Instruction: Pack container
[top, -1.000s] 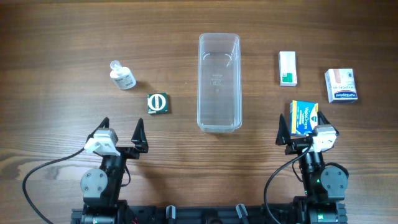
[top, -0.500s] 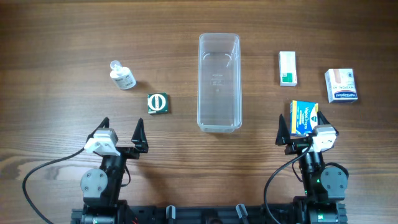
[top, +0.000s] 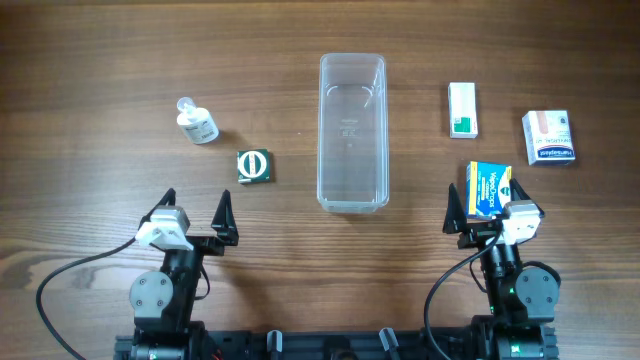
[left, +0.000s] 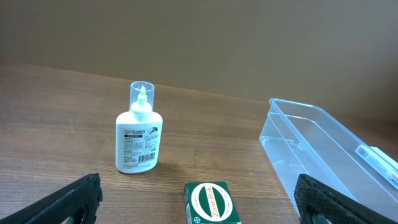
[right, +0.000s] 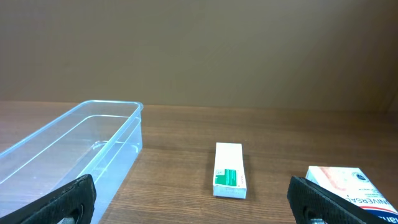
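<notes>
The container (top: 352, 62), a long clear tub with nothing inside, lies at the table's middle; it also shows in the left wrist view (left: 323, 140) and the right wrist view (right: 74, 140). My left gripper (top: 195, 205) is open and empty at the front left, just in front of a green Zam-Buk box (top: 254, 166) (left: 211, 202). A small white bottle (top: 197, 122) (left: 138, 135) stands farther back. My right gripper (top: 487, 207) is open at the front right, its fingers on either side of a blue and yellow box (top: 489, 183), not gripping it.
A white and green box (top: 462, 110) (right: 229, 170) lies right of the container. A white box with blue print (top: 548, 137) (right: 345, 185) lies at the far right. Bare wooden table lies all round.
</notes>
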